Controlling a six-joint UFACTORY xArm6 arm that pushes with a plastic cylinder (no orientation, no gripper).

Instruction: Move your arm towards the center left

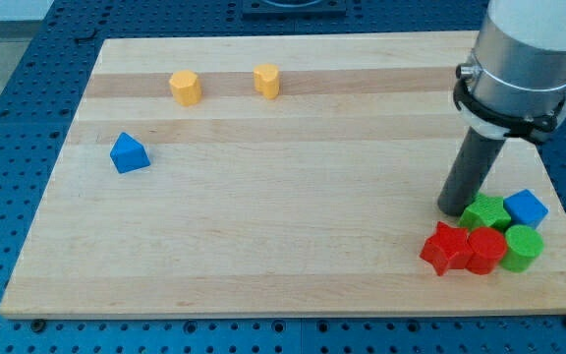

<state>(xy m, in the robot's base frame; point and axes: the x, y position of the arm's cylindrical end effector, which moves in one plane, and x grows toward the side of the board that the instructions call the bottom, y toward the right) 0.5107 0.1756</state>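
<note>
My tip point(452, 208) rests on the wooden board point(283, 246) at the view's right, just left of a green star block point(484, 211) and almost touching it. Beside that sit a blue cube point(527, 207), a green cylinder point(523, 247), a red cylinder point(485, 250) and a red star block point(445, 247), all clustered at the lower right. A blue triangular block point(129, 153) lies at the centre left. Two yellow blocks point(186, 87) point(267, 80) stand near the view's top left.
The board lies on a blue perforated table point(8, 118). The arm's grey body point(524, 54) hangs over the board's upper right corner.
</note>
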